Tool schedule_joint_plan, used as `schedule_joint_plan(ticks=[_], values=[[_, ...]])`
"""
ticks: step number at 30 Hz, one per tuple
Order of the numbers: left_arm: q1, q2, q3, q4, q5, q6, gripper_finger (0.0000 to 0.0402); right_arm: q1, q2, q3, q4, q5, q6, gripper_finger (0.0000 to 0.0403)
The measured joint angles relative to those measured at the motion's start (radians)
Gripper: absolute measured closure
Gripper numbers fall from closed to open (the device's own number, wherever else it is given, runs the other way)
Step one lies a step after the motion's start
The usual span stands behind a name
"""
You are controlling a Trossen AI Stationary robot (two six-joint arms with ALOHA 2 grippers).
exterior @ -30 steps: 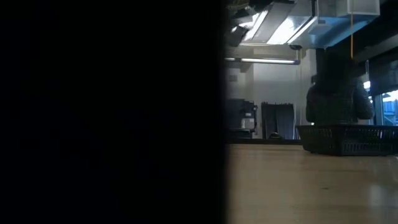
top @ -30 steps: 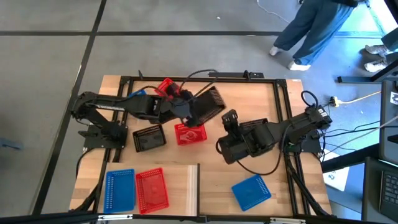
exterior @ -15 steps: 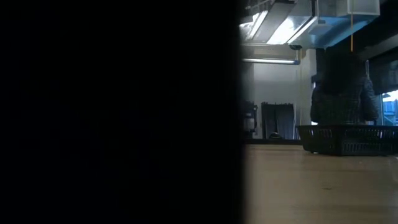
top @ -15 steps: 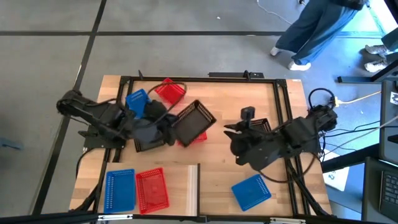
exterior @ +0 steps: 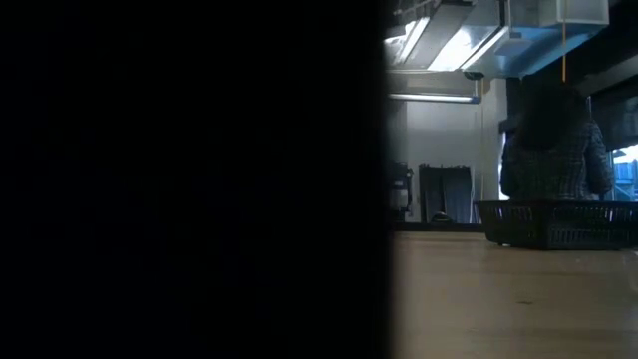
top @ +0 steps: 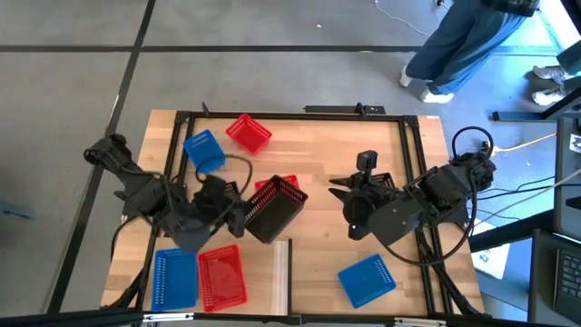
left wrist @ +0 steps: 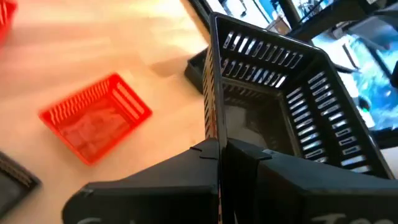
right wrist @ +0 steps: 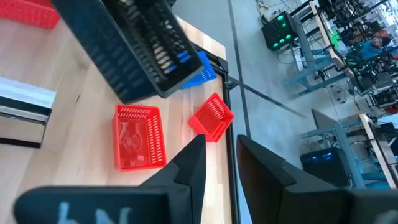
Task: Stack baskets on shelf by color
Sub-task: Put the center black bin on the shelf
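My left gripper (top: 241, 216) is shut on a black mesh basket (top: 274, 211), held above the table's middle, just past the far edge of the pale shelf (top: 272, 272). A blue basket (top: 175, 277) and a red basket (top: 222, 276) rest on the shelf by their bottoms. A red basket (top: 283, 185) lies partly under the held one. Another blue (top: 204, 150) and red (top: 248, 133) basket sit at the far left. A third blue basket (top: 367, 280) lies near right. My right gripper (right wrist: 227, 168) is open, hovering right of centre. My left gripper pinches the black basket's wall at its top rim (left wrist: 213, 134) between the two fingers, one finger (left wrist: 186, 163) outside and one (left wrist: 258, 163) inside. The basket is lifted clear and tilted, its open side turned toward the wrist camera.
The low view is half blocked by a dark shape; it shows a black basket (exterior: 553, 224) standing on the table and a person (exterior: 548, 140) behind it. A person's legs (top: 454, 45) stand beyond the far right corner. Bare shelf wood lies right of the red basket.
My left gripper has carried the black basket from the far middle of the table toward the near edge and the shelf, tipping it as it went. My right arm has risen higher above the table.
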Motion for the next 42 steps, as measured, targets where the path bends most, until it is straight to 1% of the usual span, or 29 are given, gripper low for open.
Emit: schedule_joint_plan(ticks=[5,10,13,14,16,19,22,25,29,31,34,40,42], values=[[-0.058,0.064,0.000,0.007,-0.060,-0.197,0.0401,0.000,0.000,0.000,0.000,0.003,-0.002,0.0311],[-0.080,0.133,0.000,0.014,-0.064,-0.360,0.0401,0.000,0.000,-0.001,0.000,0.033,-0.003,0.0311],[-0.093,0.160,0.000,0.022,-0.062,-0.405,0.0401,-0.001,0.000,-0.001,0.002,0.034,0.008,0.0311],[-0.096,0.166,0.000,0.022,-0.057,-0.417,0.0401,-0.002,0.000,-0.001,0.003,0.018,0.015,0.0311],[-0.107,0.176,0.000,0.022,-0.055,-0.431,0.0401,-0.005,0.000,-0.001,0.002,-0.054,0.005,0.0311],[-0.115,0.179,0.000,0.022,-0.056,-0.443,0.0401,-0.010,0.000,-0.001,-0.003,-0.233,-0.070,0.0311],[-0.117,0.179,0.000,0.021,-0.057,-0.399,0.0401,-0.014,0.000,-0.001,0.006,-0.410,-0.160,0.0311],[-0.111,0.178,0.000,0.021,-0.059,-0.361,0.0401,-0.022,0.000,-0.001,0.035,-0.516,-0.219,0.0311],[-0.097,0.179,0.000,0.021,-0.054,-0.309,0.0401,-0.045,0.004,-0.001,0.100,-0.582,-0.260,0.0311],[-0.089,0.178,0.000,0.022,-0.046,-0.290,0.0401,-0.063,0.016,-0.001,0.130,-0.632,-0.285,0.0311],[-0.076,0.179,0.000,0.030,-0.034,-0.271,0.0401,-0.086,0.048,-0.001,0.136,-0.695,-0.328,0.0311],[-0.068,0.178,0.000,0.044,-0.031,-0.260,0.0401,-0.109,0.116,-0.002,0.139,-0.691,-0.441,0.0311],[-0.068,0.178,0.000,0.044,-0.030,-0.260,0.0401,-0.112,0.129,-0.002,0.146,-0.691,-0.454,0.0311]])
